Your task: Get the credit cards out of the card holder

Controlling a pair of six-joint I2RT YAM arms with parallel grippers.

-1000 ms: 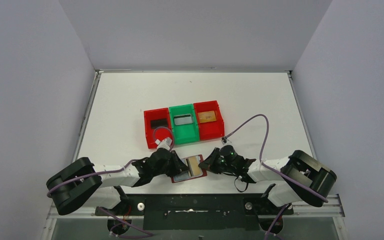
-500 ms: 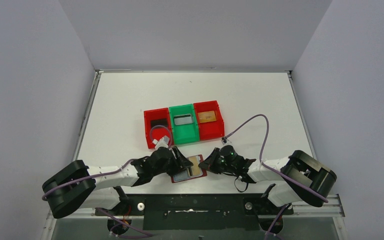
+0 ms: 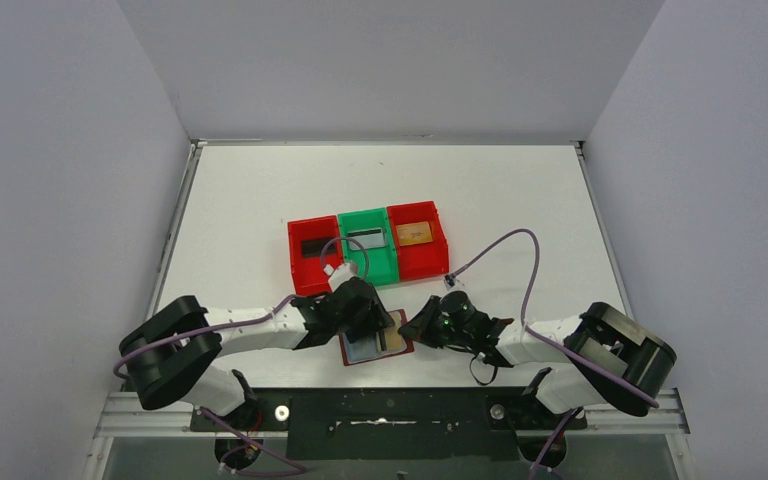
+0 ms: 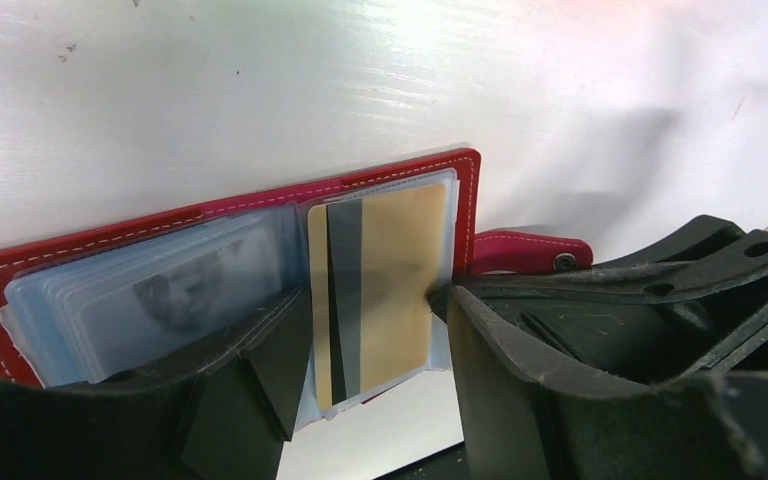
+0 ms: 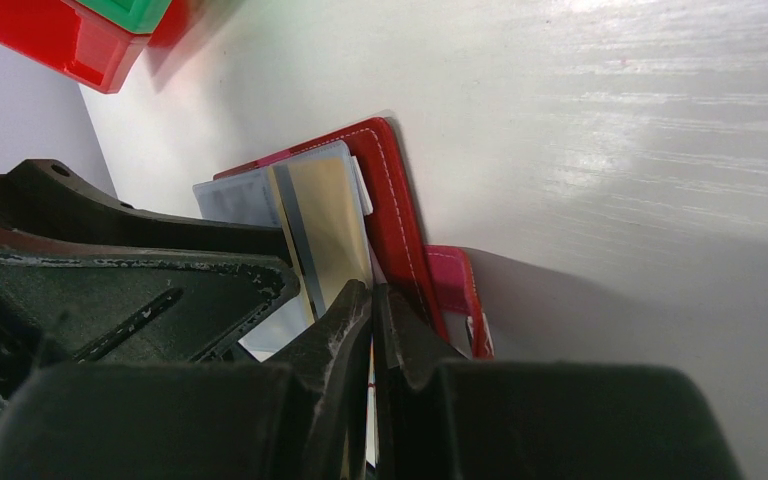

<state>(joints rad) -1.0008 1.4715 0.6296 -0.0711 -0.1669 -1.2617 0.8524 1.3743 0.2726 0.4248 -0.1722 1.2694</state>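
in the right pocket of the open card holder (image 4: pixel 140 300) on the table (image 4: pixel 260 80) sits one gold card (image 4: pixel 390 280), not yet out; three cards (image 3: pixel 366 240) already lie in the bins (image 3: pixel 370 268) just beyond it. the left hand (image 4: pixel 365 315) straddles that card, fingers spread, and the right hand (image 5: pixel 372 300) pinches the holder's edge beside its snap tab (image 4: pixel 520 250).

The white table (image 3: pixel 480 190) has a glossy top, and the wrist views show faint streaks and glare on it. Plain grey walls (image 3: pixel 60 150) enclose the left, right and far sides. A black base plate (image 3: pixel 390 412) spans the near edge.
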